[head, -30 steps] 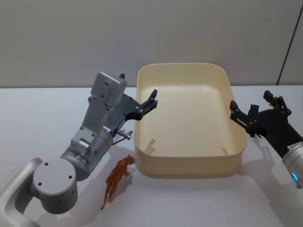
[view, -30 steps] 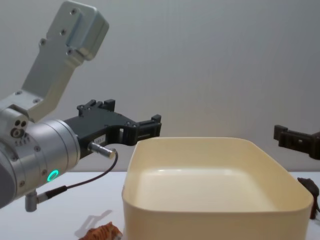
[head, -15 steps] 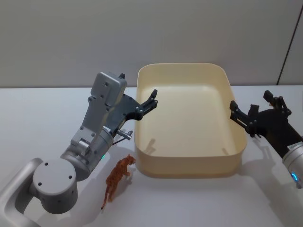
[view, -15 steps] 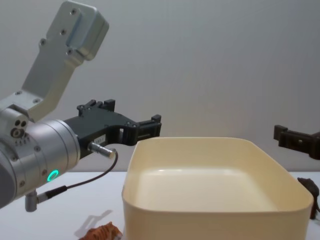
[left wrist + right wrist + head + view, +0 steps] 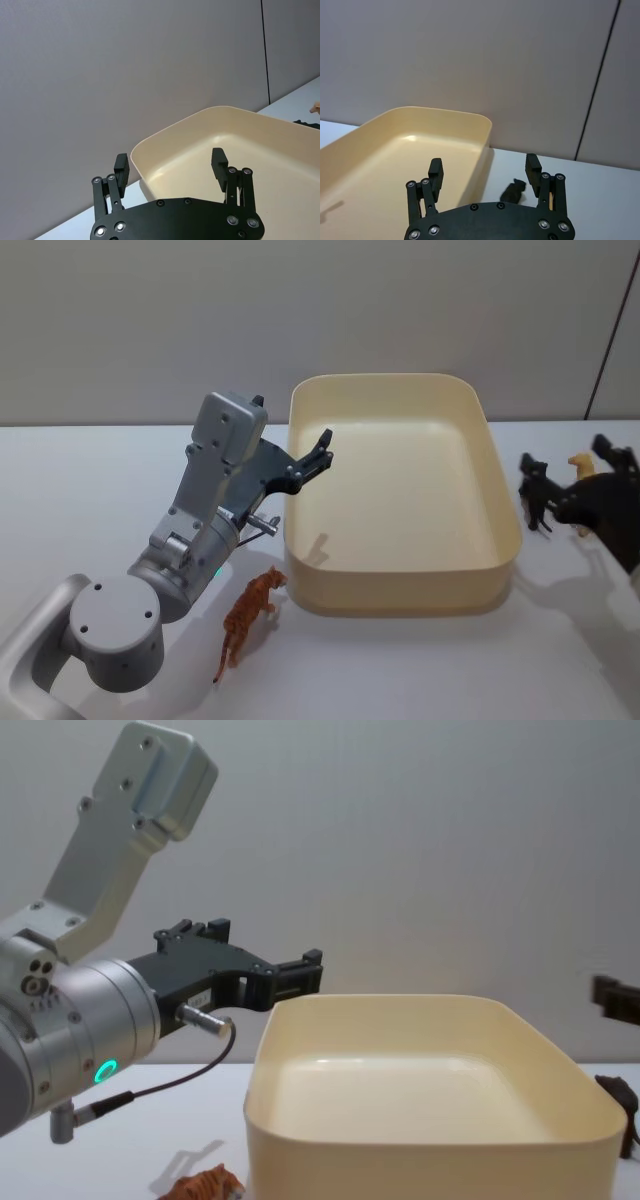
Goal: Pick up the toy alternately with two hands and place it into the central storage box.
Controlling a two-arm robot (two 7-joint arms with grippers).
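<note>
**On the table, toys lie outside the box and both grippers have fingers apart**

On the white table point(image 5: 80, 470) the cream-yellow box point(image 5: 400, 592) sits in the middle, long side running away from the robot. Its rounded walls stand far taller than any toy.

The left arm point(image 5: 200, 510), silver with a green ring light point(image 5: 103, 1070) on its wrist, reaches in from the near left. The left gripper point(image 5: 322, 452) hangs at the box's left rim, raised above the wall. Its two black fingers point(image 5: 219, 162) are spread wide with nothing between them. In the left wrist view one finger lies over the inside of the box and the other over the rim's outer side.

The right gripper point(image 5: 484, 172) sits at the right edge of the head view, well to the right of the box and apart from it. Its fingers are also spread and hold nothing.

The orange tiger point(image 5: 250, 615) stands on the table just beside the box's near-left corner, its head toward the wall, close to the left arm's wrist.

The black toy point(image 5: 535, 490) stands on the table right of the box, near its right wall and just ahead of the right gripper. In the right wrist view it shows between the spread fingers but farther off.

The yellow toy point(image 5: 582, 465), about as big as the black one, stands right of it, partly hidden by the right gripper.
</note>
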